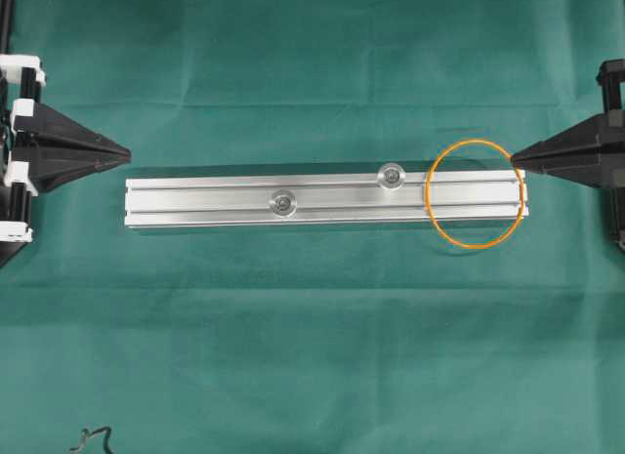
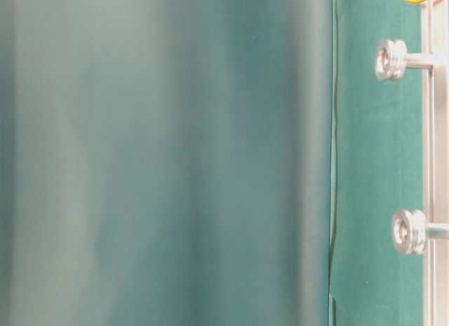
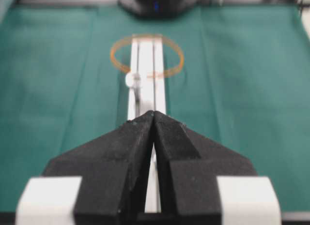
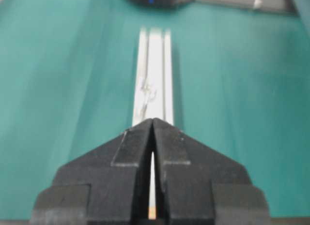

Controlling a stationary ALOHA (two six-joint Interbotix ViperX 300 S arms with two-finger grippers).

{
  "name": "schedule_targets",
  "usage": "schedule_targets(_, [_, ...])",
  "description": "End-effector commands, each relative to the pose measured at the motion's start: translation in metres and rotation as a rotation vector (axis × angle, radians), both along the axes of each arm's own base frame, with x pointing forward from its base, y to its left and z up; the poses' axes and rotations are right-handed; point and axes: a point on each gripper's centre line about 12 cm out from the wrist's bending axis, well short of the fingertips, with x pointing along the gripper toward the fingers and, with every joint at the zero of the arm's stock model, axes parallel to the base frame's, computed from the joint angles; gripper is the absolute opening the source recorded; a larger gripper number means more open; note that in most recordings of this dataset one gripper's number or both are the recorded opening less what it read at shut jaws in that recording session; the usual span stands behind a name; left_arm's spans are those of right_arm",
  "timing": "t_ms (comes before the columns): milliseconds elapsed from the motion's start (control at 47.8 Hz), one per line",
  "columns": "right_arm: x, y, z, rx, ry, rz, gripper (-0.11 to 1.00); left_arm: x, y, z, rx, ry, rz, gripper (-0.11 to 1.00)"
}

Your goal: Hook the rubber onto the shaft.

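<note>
Orange rubber band (image 1: 476,193) lies loose across the silver rail's (image 1: 322,201) right end. Both hands, left (image 1: 125,153) and right (image 1: 514,158), are pressed together, empty. A careless pinch could flick the band away from the shafts (image 1: 391,175).

I see both my hands as matte black wedges tapering to points; the left hand (image 1: 125,153) carries white blocks, the right hand (image 1: 514,158) is all black.
</note>
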Motion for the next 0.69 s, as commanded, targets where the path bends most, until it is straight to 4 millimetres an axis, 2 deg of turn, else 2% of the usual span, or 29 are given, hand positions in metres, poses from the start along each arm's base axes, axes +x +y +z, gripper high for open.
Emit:
schedule_targets(0, [0.001, 0.0001, 0.0074, 0.013, 0.083, -0.004, 0.03, 0.0019, 0.0013, 0.0129, 0.006, 0.081, 0.007, 0.0])
schedule_targets(251, [-0.0066, 0.0001, 0.0029, 0.019, 0.304, -0.008, 0.03, -0.0043, 0.0019, 0.0121, 0.005, 0.259, 0.014, 0.0])
schedule_targets(670, [-0.0021, 0.0001, -0.0011, 0.019, 0.356, -0.009, 0.03, -0.0047, 0.0019, 0.0112, 0.003, 0.267, 0.015, 0.0])
